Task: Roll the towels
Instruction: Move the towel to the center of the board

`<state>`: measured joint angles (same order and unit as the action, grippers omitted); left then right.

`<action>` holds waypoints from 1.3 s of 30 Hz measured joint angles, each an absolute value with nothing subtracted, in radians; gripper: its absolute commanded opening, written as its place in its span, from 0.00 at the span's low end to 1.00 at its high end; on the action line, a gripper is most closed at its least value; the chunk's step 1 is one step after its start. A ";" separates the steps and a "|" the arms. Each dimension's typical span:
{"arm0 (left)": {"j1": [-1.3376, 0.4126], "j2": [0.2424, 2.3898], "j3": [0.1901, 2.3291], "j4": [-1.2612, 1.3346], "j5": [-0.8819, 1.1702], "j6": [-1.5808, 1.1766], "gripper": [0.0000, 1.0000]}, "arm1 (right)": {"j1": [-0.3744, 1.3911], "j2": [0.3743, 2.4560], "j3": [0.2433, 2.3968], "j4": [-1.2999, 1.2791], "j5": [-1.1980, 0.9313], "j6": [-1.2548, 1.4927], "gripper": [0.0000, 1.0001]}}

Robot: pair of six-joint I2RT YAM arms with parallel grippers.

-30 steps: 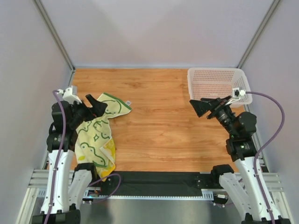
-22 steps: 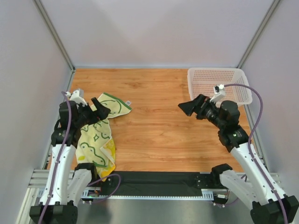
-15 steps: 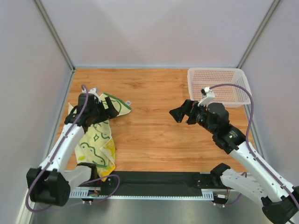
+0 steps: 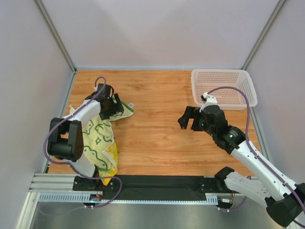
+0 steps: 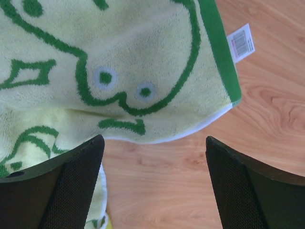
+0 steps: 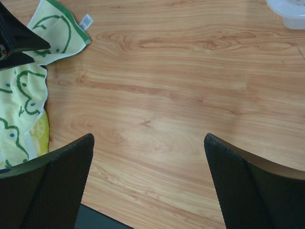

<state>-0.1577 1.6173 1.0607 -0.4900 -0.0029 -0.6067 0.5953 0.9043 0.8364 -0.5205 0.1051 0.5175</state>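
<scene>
- Towel: mostly the cream-yellow one with green shapes shows. It lies rumpled at the left side of the desk. A second towel, yellow with lemon slices, partly shows from under it.
- Its long axis runs from the far side to the near edge. The tagged corner, with the tag, points far and right toward the desk's middle.
- The left end effector hangs just above that corner with its jaws wide apart, holding nothing.
- The right end effector is also spread and empty. It is over bare wood well apart from the towel, near the basket.
- The step looks like the reach for a first grip, with rolling not yet begun.
- The next move likely calls for pinching the far hem and drawing the cloth flat.
</scene>
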 measured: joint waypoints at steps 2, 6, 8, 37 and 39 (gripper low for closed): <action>-0.160 1.640 1.085 -0.491 -0.022 -0.621 0.88 | 0.595 0.894 0.831 -0.530 0.115 0.506 0.99; -0.162 1.691 1.129 -0.493 -0.044 -0.646 0.83 | 0.595 0.879 0.831 -0.538 0.140 0.494 0.99; -0.163 1.711 1.137 -0.494 -0.052 -0.657 0.83 | 0.595 0.876 0.831 -0.538 0.144 0.491 0.99; -0.211 1.769 1.114 -0.490 -0.070 -0.700 0.24 | 0.595 0.866 0.832 -0.595 0.152 0.504 0.98; -0.211 1.786 1.114 -0.482 -0.060 -0.690 0.11 | 0.595 0.866 0.832 -0.600 0.154 0.504 0.98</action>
